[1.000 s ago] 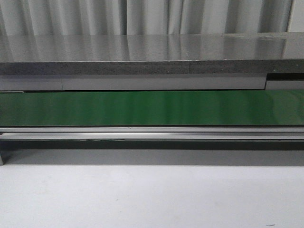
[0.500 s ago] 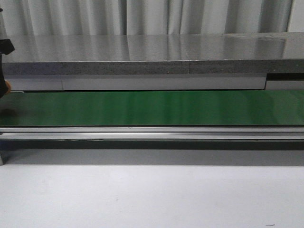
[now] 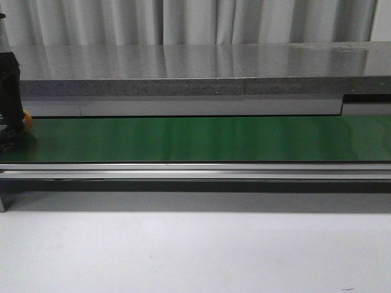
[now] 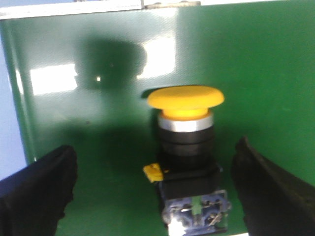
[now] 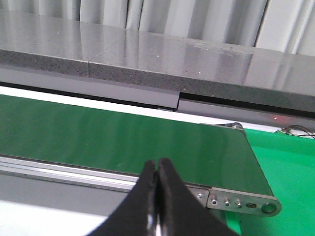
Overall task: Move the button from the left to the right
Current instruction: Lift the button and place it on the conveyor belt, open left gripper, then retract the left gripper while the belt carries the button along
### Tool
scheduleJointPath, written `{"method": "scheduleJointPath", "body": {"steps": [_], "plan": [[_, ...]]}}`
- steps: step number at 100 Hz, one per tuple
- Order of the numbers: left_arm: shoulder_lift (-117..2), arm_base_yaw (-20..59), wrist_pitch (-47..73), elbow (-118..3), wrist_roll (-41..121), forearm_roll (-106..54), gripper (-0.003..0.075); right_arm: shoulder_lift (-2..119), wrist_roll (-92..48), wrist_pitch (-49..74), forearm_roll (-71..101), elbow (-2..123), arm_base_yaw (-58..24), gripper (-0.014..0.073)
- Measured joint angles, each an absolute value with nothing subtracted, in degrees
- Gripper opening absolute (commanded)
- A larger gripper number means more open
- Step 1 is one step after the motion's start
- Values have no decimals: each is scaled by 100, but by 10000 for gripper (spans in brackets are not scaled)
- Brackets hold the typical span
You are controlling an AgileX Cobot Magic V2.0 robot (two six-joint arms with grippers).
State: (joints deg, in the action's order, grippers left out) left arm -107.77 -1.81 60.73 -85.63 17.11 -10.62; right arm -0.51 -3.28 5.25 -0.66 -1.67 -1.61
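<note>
The button (image 4: 186,98) has a yellow-orange cap, a silver ring and a black body with a green mark at its base. It lies on the green conveyor belt (image 4: 256,73) between the fingers of my left gripper (image 4: 156,162). That gripper is open, with a black finger standing clear on each side. In the front view the left gripper (image 3: 9,141) is at the belt's far left end, and only a bit of the button's orange cap (image 3: 27,120) shows beside it. My right gripper (image 5: 157,164) is shut and empty, near the belt's right end.
The green belt (image 3: 195,138) runs across the whole front view, with a metal rail (image 3: 195,171) along its near side. A grey stone-like counter (image 3: 195,67) stands behind it. The belt's end plate (image 5: 241,201) and a green mat (image 5: 290,162) lie on the right.
My left gripper has come into the front view from the left edge and moved right and down onto the belt's left end. The orange cap now shows beside it.
</note>
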Motion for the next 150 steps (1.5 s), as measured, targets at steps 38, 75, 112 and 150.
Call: {"method": "scheduleJointPath", "body": {"steps": [38, 75, 112, 150], "plan": [[-9591, -181, 5728, -8444, 1990, -1306, 623, -51, -328, 525, -66, -167, -161, -68], [-7093, -181, 4030, -6214, 2327, -1755, 623, -51, -328, 525, -66, -167, -161, -68], [-4164, -181, 2694, -3414, 2332, -1875, 623, -51, -328, 525, -66, -167, -161, -68], [-1807, 280, 2369, -2131, 2690, -2362, 620, -51, -328, 525, -66, -167, -161, -68]]}}
